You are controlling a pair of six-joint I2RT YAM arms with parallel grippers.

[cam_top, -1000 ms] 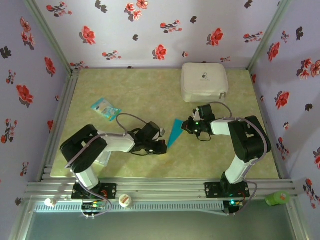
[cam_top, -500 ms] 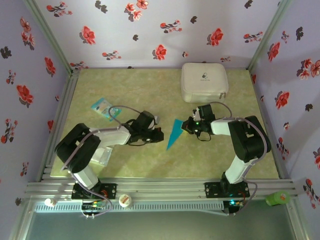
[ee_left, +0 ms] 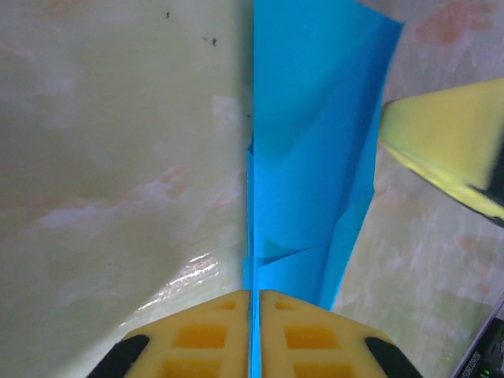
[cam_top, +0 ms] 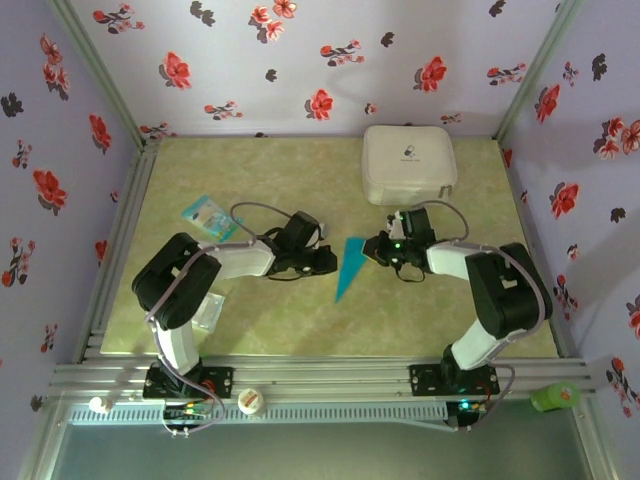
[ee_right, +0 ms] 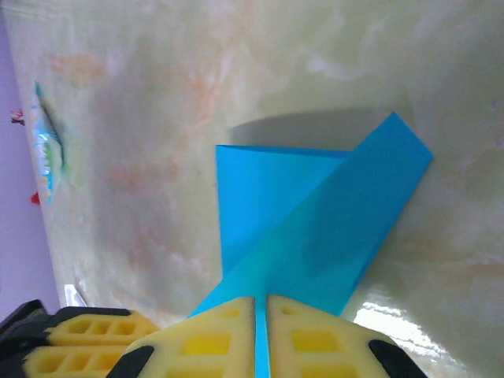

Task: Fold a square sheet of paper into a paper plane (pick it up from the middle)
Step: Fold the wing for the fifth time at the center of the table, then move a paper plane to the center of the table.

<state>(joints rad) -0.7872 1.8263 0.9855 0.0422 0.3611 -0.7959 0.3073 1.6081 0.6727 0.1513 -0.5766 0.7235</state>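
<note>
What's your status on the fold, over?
Left gripper shut on the paper, right gripper shut on its opposite edge. Paper folded to a narrow pointed shape between them. White case and printed packet well apart from it.

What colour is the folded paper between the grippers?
Plain teal-blue; the folded paper shows best in the left wrist view.

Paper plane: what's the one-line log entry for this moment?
paper plane: gripped both sides | left gripper: shut on it | right gripper: shut on it
</note>
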